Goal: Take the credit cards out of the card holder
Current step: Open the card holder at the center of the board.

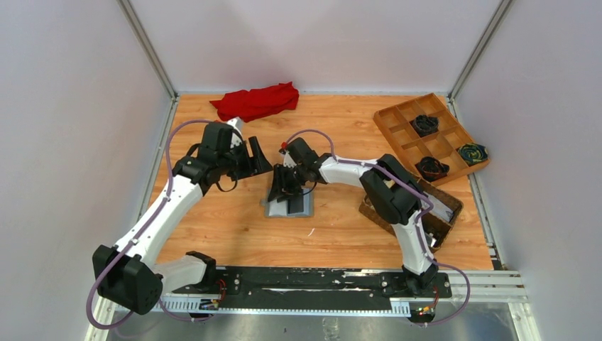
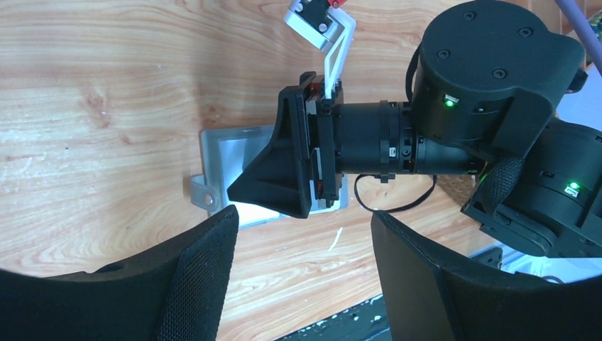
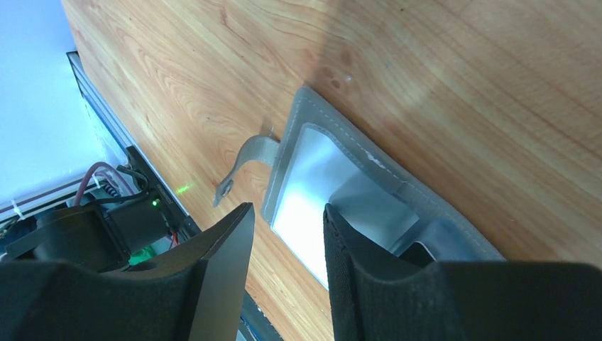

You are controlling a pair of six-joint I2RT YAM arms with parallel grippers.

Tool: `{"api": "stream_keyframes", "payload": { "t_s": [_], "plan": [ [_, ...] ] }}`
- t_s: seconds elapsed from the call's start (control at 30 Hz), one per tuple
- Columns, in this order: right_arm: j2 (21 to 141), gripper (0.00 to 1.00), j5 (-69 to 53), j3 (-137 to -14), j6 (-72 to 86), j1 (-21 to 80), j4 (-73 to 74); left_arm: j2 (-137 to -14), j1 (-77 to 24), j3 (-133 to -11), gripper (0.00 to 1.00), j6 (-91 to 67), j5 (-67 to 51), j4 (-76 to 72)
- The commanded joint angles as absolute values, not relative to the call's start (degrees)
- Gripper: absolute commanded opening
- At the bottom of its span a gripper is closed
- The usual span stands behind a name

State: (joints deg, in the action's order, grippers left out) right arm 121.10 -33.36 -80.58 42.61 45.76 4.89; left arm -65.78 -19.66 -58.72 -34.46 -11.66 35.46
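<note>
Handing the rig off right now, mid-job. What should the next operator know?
Left end effector: open, empty, left of the card holder.
Right end effector: open, empty, just above it.
Card holder: lying open on the table, strap out sideways.
Done: nothing confirmed; no card shows outside the holder.
Left: pull the credit cards out; these views do not show them clearly.

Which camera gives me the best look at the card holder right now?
Right wrist: the card holder lies open close below, its shiny window pocket and strap tab clear. Left wrist shows only one end, the right gripper covering the rest. Top external shows it small, half under that gripper.
</note>
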Motion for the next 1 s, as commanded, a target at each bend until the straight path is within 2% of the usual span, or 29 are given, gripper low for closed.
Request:
{"api": "stream_keyframes", "payload": {
  "t_s": [0.0, 0.07, 0.33, 0.43, 0.53, 0.77, 0.97],
  "plan": [
    [119.3, 0.46, -31.4, -80.7, 40.5, 46.4, 7.9, -64.8, -19.4, -55.5, 0.74, -36.6, -15.3, 30.6],
    [116.9, 0.46, -29.2, -79.4, 39.8, 46.4, 8.0, -64.0, -19.4, -53.2, 0.75, -37.0, -19.1, 26.8],
    [109.9, 0.46, -25.8, -75.1, 38.1, 45.8, 8.0, -64.4, -19.4, -53.7, 0.73, -32.6, -16.5, 30.1],
    [108.1, 0.47, -24.7, -73.5, 37.8, 45.6, 8.0, -64.5, -19.4, -50.2, 0.72, -37.4, -23.6, 22.5],
    [107.2, 0.46, -24.5, -72.1, 37.9, 44.9, 7.9, -64.7, -19.4, -48.0, 0.71, -40.9, -25.9, 17.4],
    [101.5, 0.48, -23.8, -66.9, 37.4, 42.8, 7.7, -64.5, -19.8, -49.3, 0.69, -40.7, -26.5, 18.0],
    [94.9, 0.48, -26.1, -59.8, 35.9, 37.3, 8.2, -67.9, -25.9, -52.8, 0.69, -39.0, -26.3, 19.2]
  ]
}}
